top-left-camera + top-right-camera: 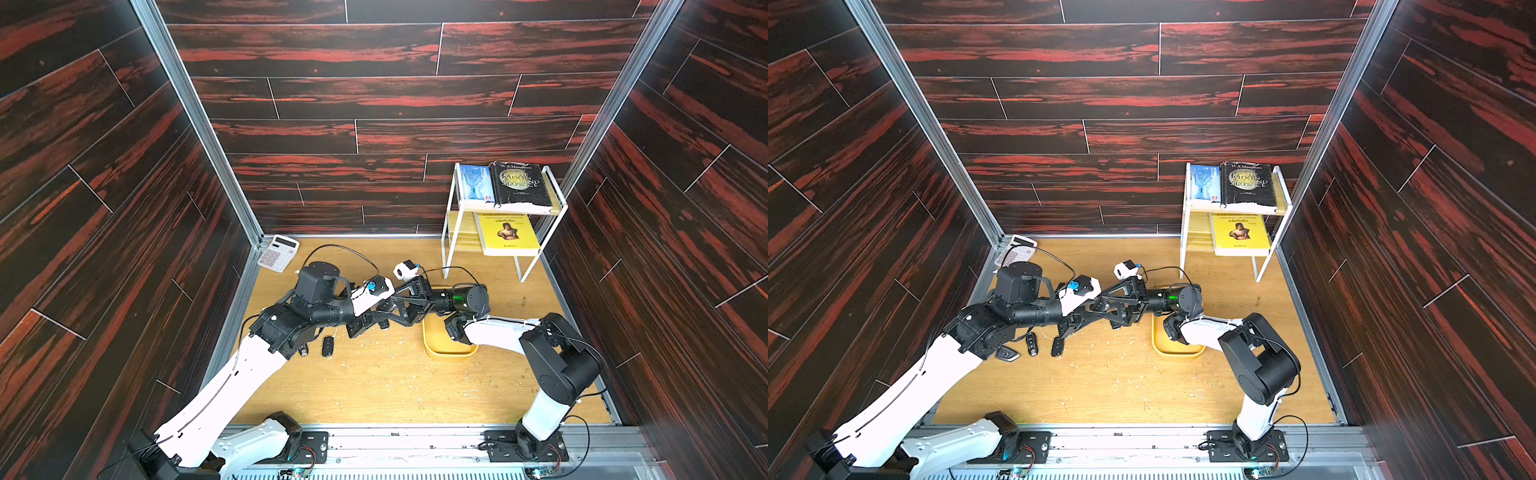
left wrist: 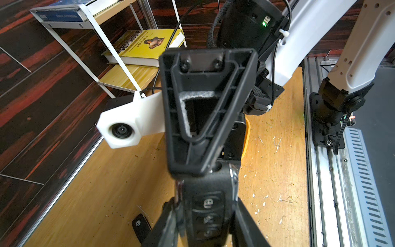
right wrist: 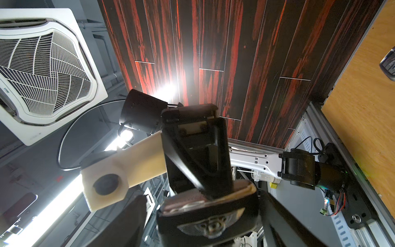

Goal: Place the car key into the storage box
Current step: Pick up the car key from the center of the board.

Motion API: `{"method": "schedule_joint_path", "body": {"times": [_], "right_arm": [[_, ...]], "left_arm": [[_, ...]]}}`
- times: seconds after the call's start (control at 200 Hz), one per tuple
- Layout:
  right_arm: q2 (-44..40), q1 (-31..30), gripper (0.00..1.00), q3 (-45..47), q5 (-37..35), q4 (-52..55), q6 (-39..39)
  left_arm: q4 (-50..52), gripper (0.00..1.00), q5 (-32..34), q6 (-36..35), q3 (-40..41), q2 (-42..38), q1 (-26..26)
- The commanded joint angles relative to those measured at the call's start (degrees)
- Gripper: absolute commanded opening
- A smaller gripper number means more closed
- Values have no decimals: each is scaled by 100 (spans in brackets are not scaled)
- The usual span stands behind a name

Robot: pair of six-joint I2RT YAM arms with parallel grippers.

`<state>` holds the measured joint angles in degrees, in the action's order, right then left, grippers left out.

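Above the wooden floor, mid-table, my two arms meet tip to tip. My left gripper [image 2: 206,213] is shut on the black car key [image 2: 208,205], whose buttons face the left wrist camera. The key's far end, with a winged badge [image 3: 210,228], lies between the fingers of my right gripper [image 3: 203,205]. Those fingers stand apart, with a gap showing on one side. In both top views the key is mostly hidden among the jaws. The storage box [image 1: 451,354], a shallow yellow tray, lies on the floor under my right forearm, partly covered by it.
Other black key fobs [image 1: 328,346] [image 1: 1008,354] [image 1: 1032,345] lie on the floor beside my left arm. A calculator [image 1: 278,252] leans in the back left corner. A white shelf rack [image 1: 449,232] with books stands at the back right.
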<state>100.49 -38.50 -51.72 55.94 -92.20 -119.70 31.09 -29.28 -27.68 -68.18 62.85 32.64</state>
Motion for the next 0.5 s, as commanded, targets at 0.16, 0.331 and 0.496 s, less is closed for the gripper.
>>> {"method": "schedule_joint_path", "body": {"times": [0.16,0.331,0.496], "right_arm": [[-161,-58,82,110,-4,-1503,-1118],[-178,-70,80,101,-69,-1502,-1129],[-201,-113,80,-7,-185,-1502,-1248]], "left_arm": [[-471,15,-50,-51,-20,-107,14],[-619,13,-109,-9,72,-123,21],[-908,12,-126,79,257,-262,23]]}}
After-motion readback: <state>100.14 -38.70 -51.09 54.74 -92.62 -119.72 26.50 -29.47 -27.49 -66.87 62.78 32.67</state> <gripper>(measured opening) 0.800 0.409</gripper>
